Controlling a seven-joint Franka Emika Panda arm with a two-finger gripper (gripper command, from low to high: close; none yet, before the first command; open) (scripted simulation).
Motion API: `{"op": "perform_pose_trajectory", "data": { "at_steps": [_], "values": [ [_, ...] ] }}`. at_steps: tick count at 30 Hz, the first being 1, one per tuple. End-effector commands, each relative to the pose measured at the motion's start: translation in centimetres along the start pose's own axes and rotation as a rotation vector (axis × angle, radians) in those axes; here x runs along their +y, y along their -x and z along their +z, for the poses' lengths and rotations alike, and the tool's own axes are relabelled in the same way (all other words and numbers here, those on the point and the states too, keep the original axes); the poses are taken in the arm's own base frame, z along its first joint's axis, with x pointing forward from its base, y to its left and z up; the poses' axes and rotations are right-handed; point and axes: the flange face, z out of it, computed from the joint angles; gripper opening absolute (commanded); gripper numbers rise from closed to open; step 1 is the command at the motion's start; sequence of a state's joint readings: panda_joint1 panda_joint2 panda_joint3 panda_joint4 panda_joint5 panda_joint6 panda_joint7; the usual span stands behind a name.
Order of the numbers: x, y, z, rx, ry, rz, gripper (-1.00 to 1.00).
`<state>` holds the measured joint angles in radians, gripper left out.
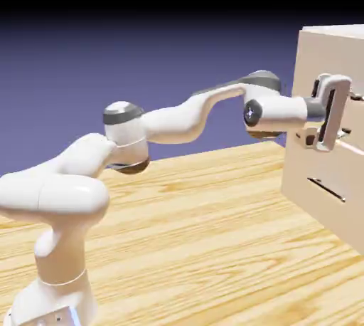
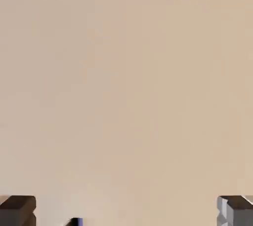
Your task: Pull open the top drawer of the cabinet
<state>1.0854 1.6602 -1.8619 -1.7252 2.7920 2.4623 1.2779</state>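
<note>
Two spread fingers [image 2: 234,212] seem just in front of the top drawer [image 1: 320,58]

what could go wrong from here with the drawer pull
The gripper's open fingers may close on nothing: the dark handle piece shows at the hand view's bottom edge, off-centre toward one finger. That finger could also knock the handle if the hand advances without re-centring.

Your white, jointed robot arm [image 1: 170,124] stands at the exterior view's lower left, reaching over the pale wood-grain table [image 1: 192,246] toward the boxy beige cabinet [image 1: 302,168] at right. A slim dark bar handle [image 1: 327,189] lies on its front, lower right.
</note>
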Motion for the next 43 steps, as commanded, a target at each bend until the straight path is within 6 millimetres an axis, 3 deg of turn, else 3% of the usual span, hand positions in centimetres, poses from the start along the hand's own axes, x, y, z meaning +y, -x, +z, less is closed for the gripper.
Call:
{"op": "perform_pose_trajectory", "data": {
  "at_steps": [1,2,9,10,11,24,39,40,41,43],
  "values": [
    [0.1,0.1,0.0,-0.002,0.001,0.0,0.0],
    [0.1,0.1,0.0,-0.002,0.001,0.0,0.0],
    [0.1,0.1,5.0,-0.002,0.001,0.0,0.0],
    [0.1,0.1,5.0,-0.002,0.001,0.0,-1.0],
    [0.1,0.1,5.0,-0.002,0.001,0.0,-1.0],
    [0.1,0.1,-5.2,-0.002,0.001,0.0,-1.0],
    [0.0,0.0,-20.4,-0.002,0.001,0.0,-1.0],
    [0.0,0.0,-20.4,-0.002,0.001,0.0,1.0],
    [0.0,0.0,-20.4,-0.002,0.001,0.0,1.0],
    [0.1,0.1,-22.9,-0.002,0.0,-0.001,1.0]
  ]
}}
